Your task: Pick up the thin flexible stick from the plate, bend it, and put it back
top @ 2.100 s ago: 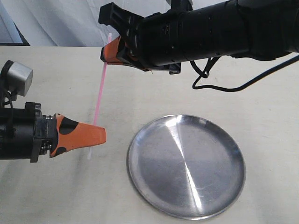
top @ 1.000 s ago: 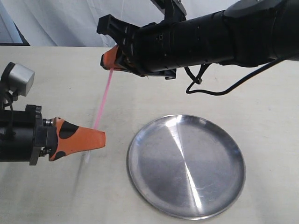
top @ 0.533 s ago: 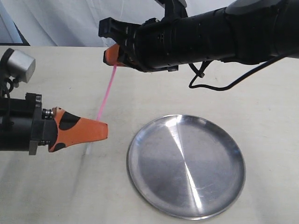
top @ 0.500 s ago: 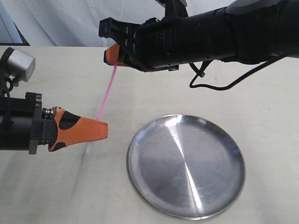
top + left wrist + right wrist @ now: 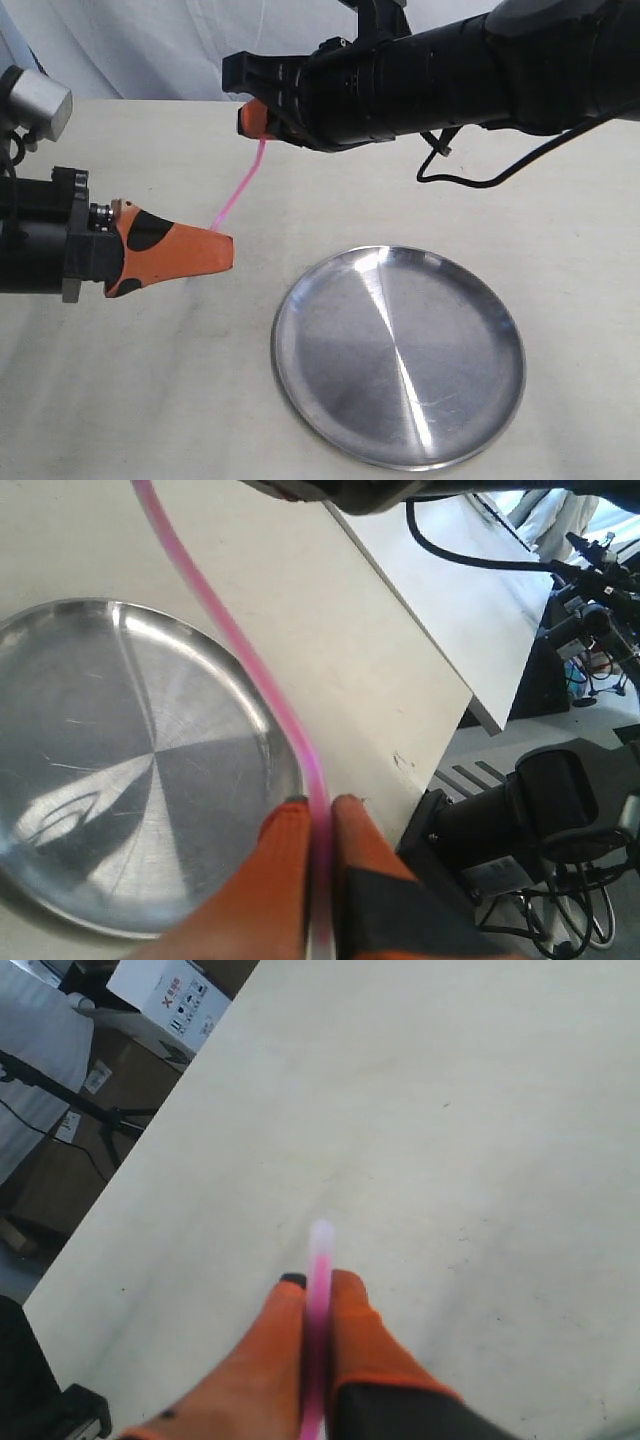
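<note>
The thin pink stick hangs in the air above the table, left of the plate, and curves between both grippers. My left gripper is shut on its lower end; the left wrist view shows the stick bowing away from the orange fingers over the plate. My right gripper is shut on the upper end; in the right wrist view the whitish tip pokes out past the fingertips. The silver plate lies on the table with nothing on it.
The right arm's black body stretches across the back of the table with a loose black cable hanging under it. The table's far edge runs behind the grippers. A cardboard box stands off the table.
The two grippers have come closer together. The stick, straight two seconds ago, now bows in a curve between them. The left gripper has risen a little; the right one has sunk a little.
</note>
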Controlling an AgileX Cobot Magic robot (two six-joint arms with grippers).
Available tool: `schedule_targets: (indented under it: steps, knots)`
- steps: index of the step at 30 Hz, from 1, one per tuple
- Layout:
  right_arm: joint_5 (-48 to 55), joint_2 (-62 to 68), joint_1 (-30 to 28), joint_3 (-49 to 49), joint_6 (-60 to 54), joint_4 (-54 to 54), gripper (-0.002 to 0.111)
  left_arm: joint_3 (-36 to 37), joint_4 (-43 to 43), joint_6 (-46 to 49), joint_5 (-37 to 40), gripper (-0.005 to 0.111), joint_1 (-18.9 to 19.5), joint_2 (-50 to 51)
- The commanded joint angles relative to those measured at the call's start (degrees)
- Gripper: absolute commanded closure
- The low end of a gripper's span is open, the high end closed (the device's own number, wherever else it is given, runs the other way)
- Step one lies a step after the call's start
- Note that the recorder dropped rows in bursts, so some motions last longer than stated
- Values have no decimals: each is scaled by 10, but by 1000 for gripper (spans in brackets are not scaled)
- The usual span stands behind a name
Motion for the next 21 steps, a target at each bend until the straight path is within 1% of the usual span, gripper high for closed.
schedule_targets:
  steps: [1,5,11,21]
  knots:
    - [51,-1,4,3,-11,-34,108,-11,-47,20,-38,107,-3,1]
    - [60,-1,4,3,-11,-38,108,-11,-58,21,-57,107,-3,1]
    - [74,-1,4,3,-9,-61,108,-31,-54,34,-70,107,-3,1]
    - [93,-1,4,3,-9,-65,108,-31,-54,34,-108,107,-3,1]
